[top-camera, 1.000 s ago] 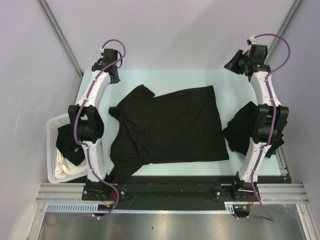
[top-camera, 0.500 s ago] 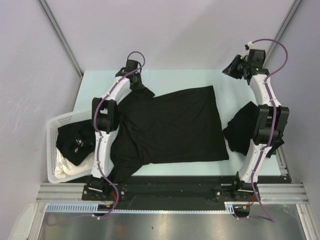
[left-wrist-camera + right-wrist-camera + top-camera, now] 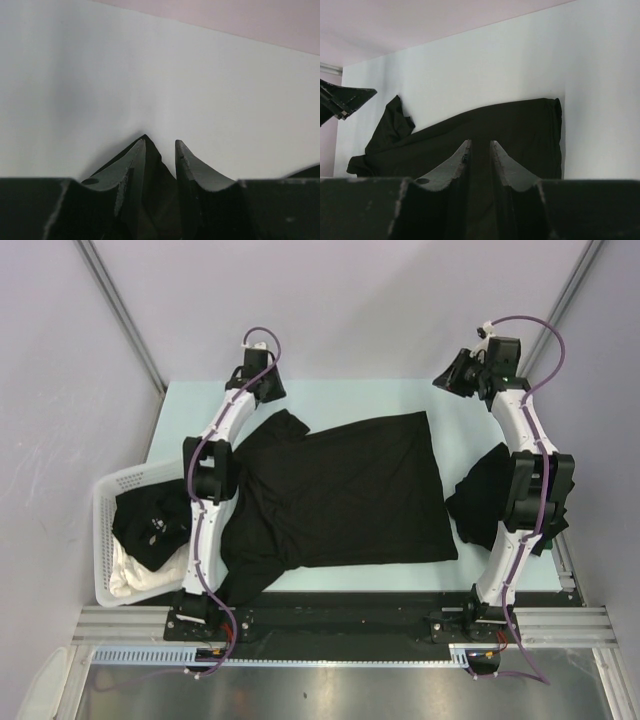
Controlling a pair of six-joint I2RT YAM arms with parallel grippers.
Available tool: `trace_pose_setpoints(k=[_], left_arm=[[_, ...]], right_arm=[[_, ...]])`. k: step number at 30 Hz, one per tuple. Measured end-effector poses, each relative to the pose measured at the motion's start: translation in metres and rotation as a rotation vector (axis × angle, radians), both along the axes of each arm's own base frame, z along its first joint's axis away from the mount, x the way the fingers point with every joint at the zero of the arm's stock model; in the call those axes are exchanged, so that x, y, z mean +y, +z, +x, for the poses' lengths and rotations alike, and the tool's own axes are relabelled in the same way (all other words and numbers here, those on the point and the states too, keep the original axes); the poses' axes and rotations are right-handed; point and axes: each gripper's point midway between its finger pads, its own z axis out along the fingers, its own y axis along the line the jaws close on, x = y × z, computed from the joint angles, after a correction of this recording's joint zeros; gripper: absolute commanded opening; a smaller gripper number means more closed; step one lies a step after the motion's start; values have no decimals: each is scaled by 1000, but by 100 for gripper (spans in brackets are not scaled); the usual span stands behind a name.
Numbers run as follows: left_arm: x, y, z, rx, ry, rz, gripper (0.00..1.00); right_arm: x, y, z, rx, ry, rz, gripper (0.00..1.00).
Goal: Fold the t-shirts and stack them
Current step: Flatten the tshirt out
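Note:
One black t-shirt (image 3: 340,490) lies spread flat across the middle of the table, its far-left sleeve (image 3: 287,426) bunched up. My left gripper (image 3: 265,380) hovers just beyond that sleeve. In its wrist view the fingers (image 3: 160,142) stand a little apart over the sleeve's tip, holding nothing. My right gripper (image 3: 448,378) hangs above the far right corner, facing the shirt (image 3: 485,125). Its fingers (image 3: 480,142) show a narrow gap with nothing in it. A second black t-shirt (image 3: 482,495) lies bunched at the right edge, under the right arm.
A white lattice basket (image 3: 105,502) stands off the table's left edge. It holds a black t-shirt with white print (image 3: 150,525) and a white cloth (image 3: 125,578). Grey walls close in behind and on both sides. The arm bases sit at the near edge.
The left arm swung from the far left edge in to the shirt's far-left sleeve, then drew back slightly toward the wall. The right gripper drifted a little left. The shirts did not move.

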Motion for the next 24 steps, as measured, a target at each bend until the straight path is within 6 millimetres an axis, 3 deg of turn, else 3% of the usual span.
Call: trace_pose_setpoints(k=[7, 24], left_arm=[[5, -34, -1, 58, 17, -15, 38], [12, -42, 0, 80, 29, -56, 41]], right_arm=[[2, -2, -1, 4, 7, 5, 26], [2, -2, -1, 3, 9, 5, 26]])
